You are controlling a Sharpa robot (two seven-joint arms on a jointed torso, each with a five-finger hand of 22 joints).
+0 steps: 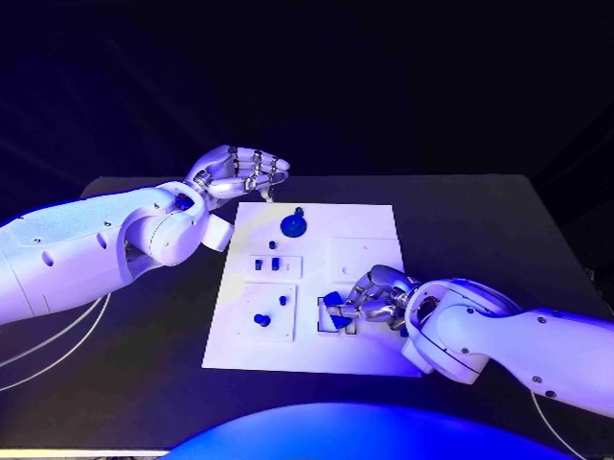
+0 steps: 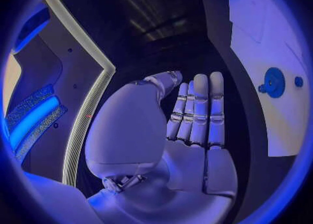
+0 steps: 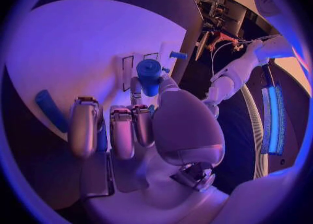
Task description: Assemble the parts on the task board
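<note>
The white task board [image 1: 369,230] lies in the middle of the black table. My right hand [image 1: 378,298] hovers over the board's near right part. In the right wrist view its thumb and a finger pinch a blue cylindrical part [image 3: 148,70] above a slot in the board [image 3: 78,46]. My left hand [image 1: 239,173] hovers at the board's far left corner, holding nothing. Its fingers [image 2: 198,110] are partly curled. A blue round disc part [image 1: 294,226] [image 2: 273,82] stands near the board's far edge.
Two small blue pegs [image 1: 266,263] stand in a left-side plate, and another blue part [image 1: 262,319] sits in the plate nearer me. A blue piece [image 1: 346,324] lies by my right hand. An oblong blue part [image 3: 51,110] lies on the board.
</note>
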